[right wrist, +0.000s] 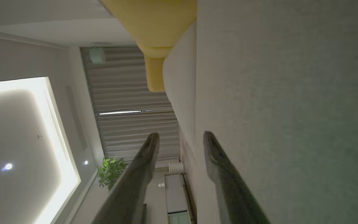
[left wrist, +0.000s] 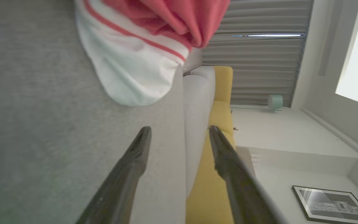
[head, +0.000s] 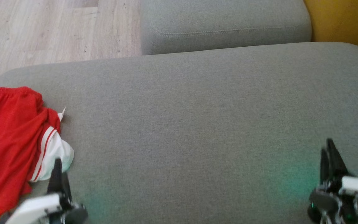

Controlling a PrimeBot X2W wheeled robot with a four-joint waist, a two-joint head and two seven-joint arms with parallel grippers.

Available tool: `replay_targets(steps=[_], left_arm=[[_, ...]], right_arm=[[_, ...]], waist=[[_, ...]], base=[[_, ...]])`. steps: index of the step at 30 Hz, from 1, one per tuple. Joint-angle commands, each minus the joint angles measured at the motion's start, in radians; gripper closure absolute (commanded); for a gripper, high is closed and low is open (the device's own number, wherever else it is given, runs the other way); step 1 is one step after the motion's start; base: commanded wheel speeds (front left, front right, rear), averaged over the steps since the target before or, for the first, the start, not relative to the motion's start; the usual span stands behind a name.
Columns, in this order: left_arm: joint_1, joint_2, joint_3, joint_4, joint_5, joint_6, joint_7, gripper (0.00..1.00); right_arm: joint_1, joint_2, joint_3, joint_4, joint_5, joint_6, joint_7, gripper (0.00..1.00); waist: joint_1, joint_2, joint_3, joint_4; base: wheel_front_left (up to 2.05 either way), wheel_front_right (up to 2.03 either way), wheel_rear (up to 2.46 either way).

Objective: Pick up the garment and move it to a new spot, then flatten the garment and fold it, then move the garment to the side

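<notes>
The garment (head: 11,133), red mesh shorts with a white, red-striped hem, lies crumpled at the left end of the grey cushion (head: 197,124). My left gripper (head: 57,165) hovers just in front of its white hem, close to the fabric. In the left wrist view the left gripper (left wrist: 179,129) is open with nothing between its fingers, and the garment (left wrist: 135,62) lies a short way past the tips. My right gripper (head: 327,146) hangs over bare cushion at the lower right. Seen from the right wrist, that gripper (right wrist: 180,137) is open and empty.
A second grey cushion (head: 225,25) sits behind the first. Wooden floor (head: 42,31) lies at the back left, past the cushion's rounded edge. A yellow seat (head: 343,18) stands at the back right. Bare grey cushion stretches from the garment to the right gripper.
</notes>
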Motion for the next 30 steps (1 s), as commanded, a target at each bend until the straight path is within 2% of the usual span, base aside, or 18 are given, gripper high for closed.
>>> replay_targets(steps=[1,8,16,30], left_arm=[[0.010,0.000,-0.002,0.013,0.000,0.000,-0.001,0.00],[0.015,-0.001,-0.017,0.007,0.026,0.000,-0.021,0.00],[0.016,0.000,-0.018,-0.014,0.092,0.002,-0.041,0.00],[0.014,0.000,-0.059,-0.076,0.295,0.057,-0.083,0.00]], right_arm=[[0.010,0.001,0.001,0.013,0.000,0.000,-0.001,0.00],[0.014,-0.002,0.026,0.011,-0.024,0.000,-0.020,0.00],[0.012,-0.001,0.035,-0.003,-0.116,0.000,-0.041,0.00],[0.009,0.000,0.061,-0.051,-0.333,0.001,-0.082,0.00]], waist=[[0.0000,0.0000,0.000,0.000],[0.0000,0.0000,0.001,0.000],[0.0000,0.0000,0.003,-0.001],[0.0000,0.0000,0.010,-0.002]], base=[[0.00,0.00,0.00],[0.00,0.00,0.00],[0.00,0.00,0.00],[0.00,0.00,0.00]])
